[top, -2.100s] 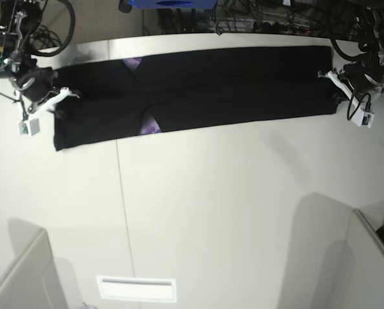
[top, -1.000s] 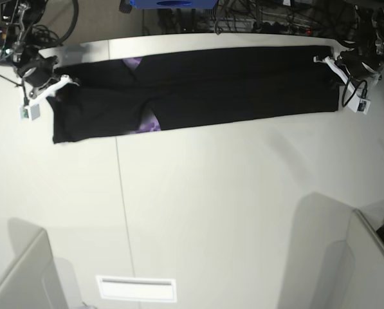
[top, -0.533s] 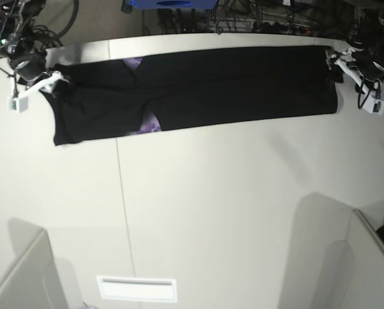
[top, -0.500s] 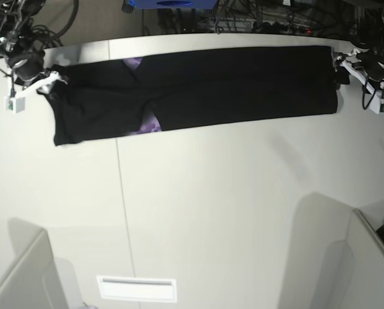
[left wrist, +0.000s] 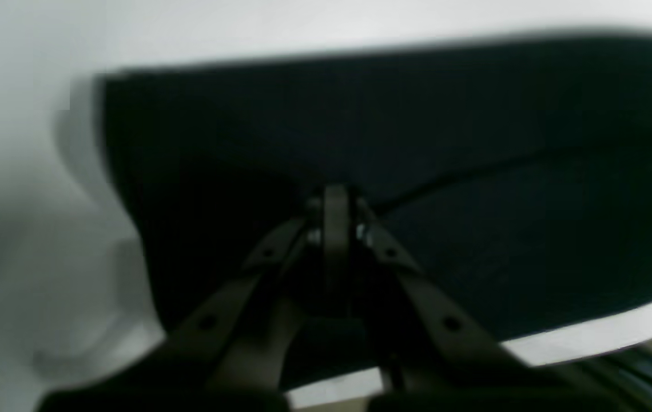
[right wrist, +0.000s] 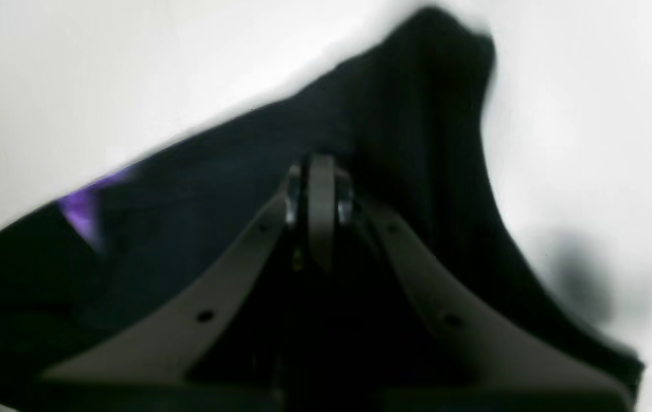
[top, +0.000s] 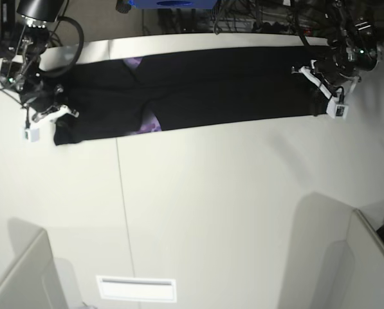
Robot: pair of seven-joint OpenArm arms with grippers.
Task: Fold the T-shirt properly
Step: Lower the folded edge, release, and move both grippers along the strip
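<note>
The T-shirt (top: 211, 84) lies as a long black band across the far part of the table, with bits of purple print (top: 152, 125) showing at its folds. My left gripper (top: 305, 72) is over the band's right end. In the left wrist view its fingers (left wrist: 334, 209) are shut and empty above the black cloth (left wrist: 474, 143), and a crease runs off from the tips. My right gripper (top: 66, 113) is at the band's left end. Its fingers (right wrist: 314, 189) are also shut and empty above the cloth (right wrist: 417, 114), beside a purple patch (right wrist: 83, 209).
The white table (top: 243, 206) has a seam line (top: 124, 212) and a white slot plate (top: 137, 288) near the front. Grey panels stand at the front corners (top: 24, 277) (top: 372, 257). Cables and a blue object (top: 172, 3) crowd the back edge.
Both grippers moved in and down over the shirt's ends, empty. The left gripper shifted leftward; the right gripper came nearer along the left edge.
</note>
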